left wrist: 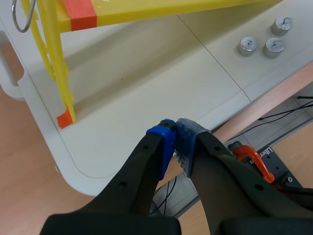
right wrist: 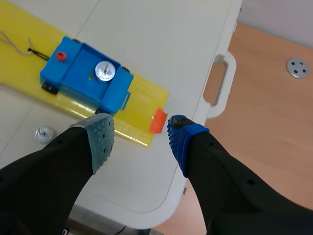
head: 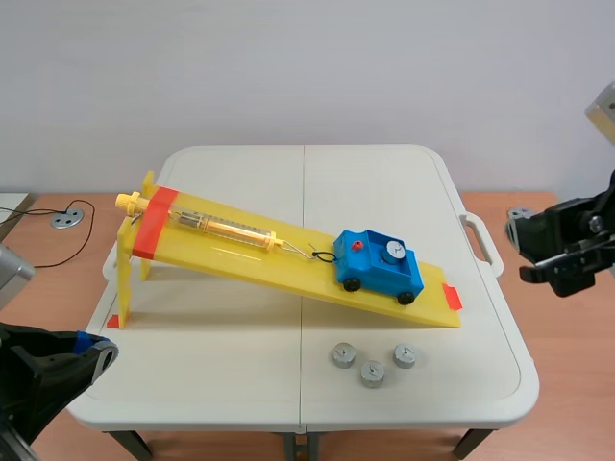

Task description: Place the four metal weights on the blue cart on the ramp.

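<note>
One weight (head: 392,252) sits in the cart (head: 380,277), low on the ramp (head: 240,257). Three weights (head: 372,372) lie on the bench (head: 221,355) near it. Your right tool (right wrist: 138,142) is apart, your left tool (left wrist: 174,144) pinched together, empty. Next, bring the right tool down over one weight.

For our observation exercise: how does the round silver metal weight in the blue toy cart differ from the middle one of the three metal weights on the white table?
The silver cart weight sits raised in the blue plastic cart on the sloped yellow ramp; the middle table weight rests flat on the white table, nearer the robot. The cart weight is alone; the middle table weight has two neighbours. Both are round and silver.
</note>
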